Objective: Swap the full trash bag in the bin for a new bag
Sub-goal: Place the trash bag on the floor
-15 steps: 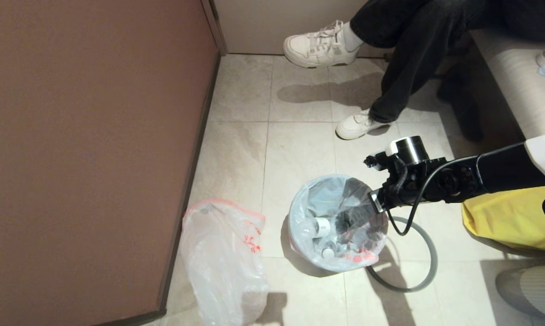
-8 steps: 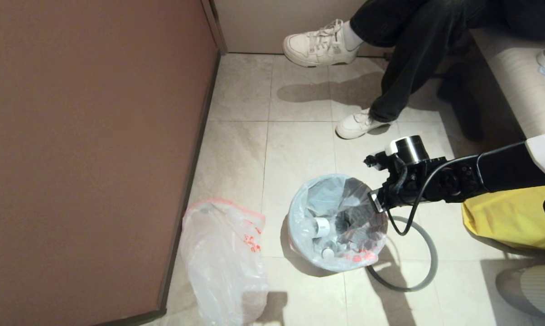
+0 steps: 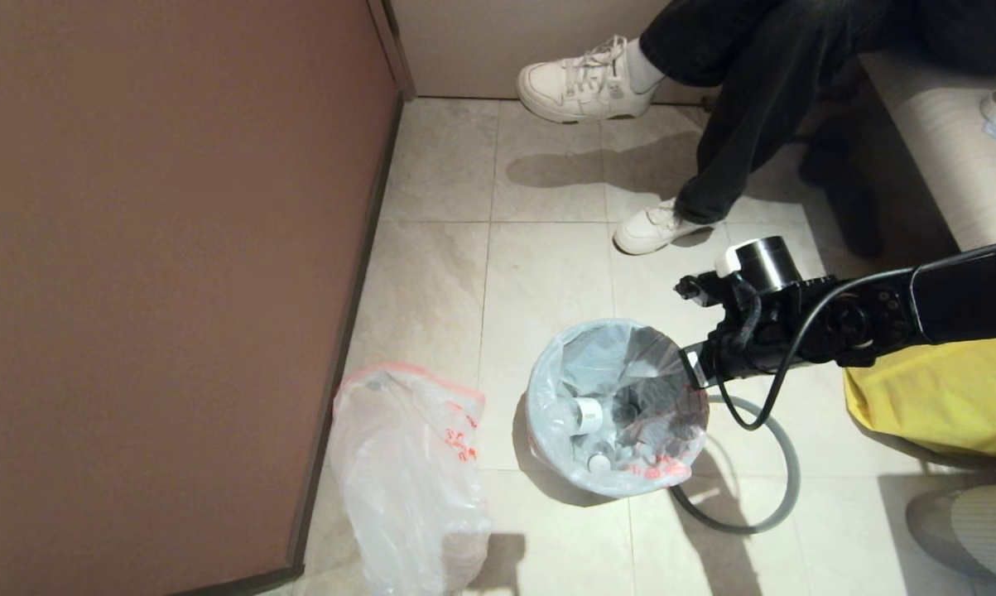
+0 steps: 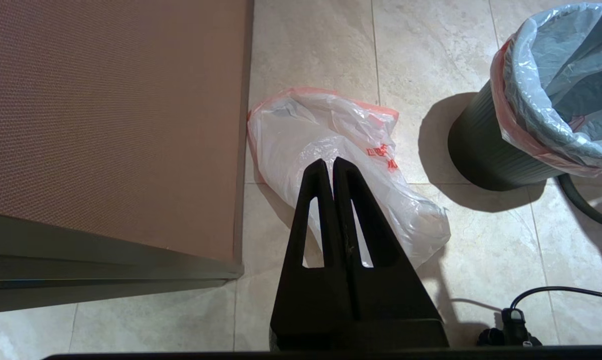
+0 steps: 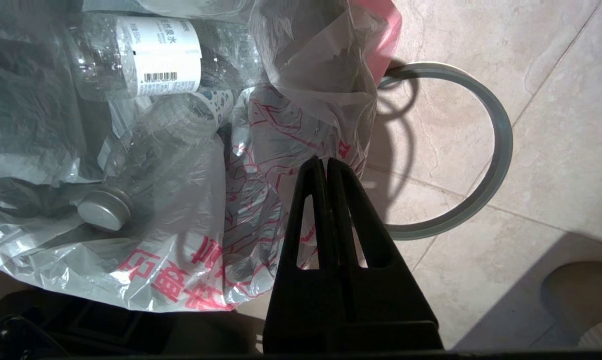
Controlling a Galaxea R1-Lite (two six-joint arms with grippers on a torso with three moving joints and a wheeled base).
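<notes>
One right gripper (image 5: 327,162), jaws together, hangs over the full trash bag (image 5: 190,200).

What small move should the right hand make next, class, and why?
Probably open its fingers and dip to the folded-over edge of the full trash bag. The right hand hovers shut above that edge, holding nothing; the bag still lines the bin, and the grey hoop already lies on the floor.

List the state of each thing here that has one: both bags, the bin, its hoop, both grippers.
Full translucent whitish trash bag: still lining the bin, mouth open, bottles inside.
Small round dark bin: upright on the floor.
Thin grey hoop: off the bin, flat on the tiles beside it.
New translucent plastic bag: loose on the floor.
Right gripper: shut, above the bag's edge, empty.
Left gripper: shut, parked.
</notes>
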